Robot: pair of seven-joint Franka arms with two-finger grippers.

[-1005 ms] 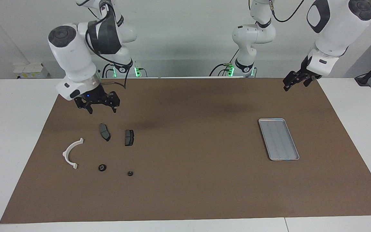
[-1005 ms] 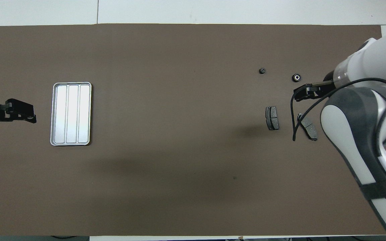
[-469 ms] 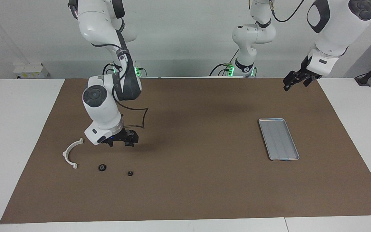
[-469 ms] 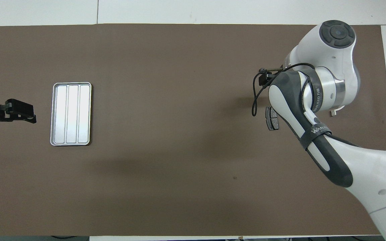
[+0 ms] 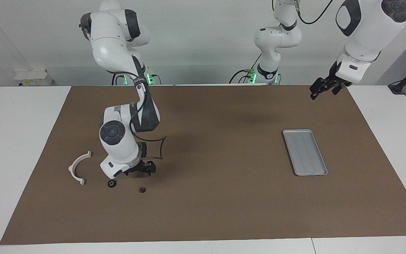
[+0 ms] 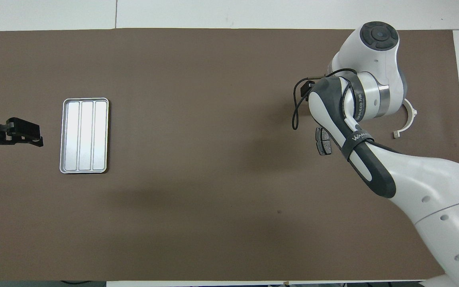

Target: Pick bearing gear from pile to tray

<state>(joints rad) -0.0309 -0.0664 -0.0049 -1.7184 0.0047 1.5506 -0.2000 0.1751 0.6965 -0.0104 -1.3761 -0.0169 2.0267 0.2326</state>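
The pile lies at the right arm's end of the brown mat: a white half-ring bracket (image 5: 78, 167) (image 6: 407, 119), a larger black round piece (image 5: 111, 183) and a smaller black round piece (image 5: 142, 189). One dark brake-pad plate (image 6: 322, 141) shows partly under the right arm in the overhead view; the other is hidden. My right gripper (image 5: 142, 171) hangs low and open, empty, over the smaller round piece, with a gap showing between them. The silver tray (image 5: 305, 152) (image 6: 85, 135) lies empty toward the left arm's end. My left gripper (image 5: 324, 88) (image 6: 22, 135) waits open, raised beside the tray.
The brown mat (image 5: 217, 204) covers most of the white table. In the overhead view the right arm (image 6: 357, 131) hides both round pieces and one plate. A black cable (image 5: 159, 146) loops off the right wrist.
My right arm has swung out from near its base, passed over the brake-pad plates and come down over the round pieces. The left arm and the parts have not moved.
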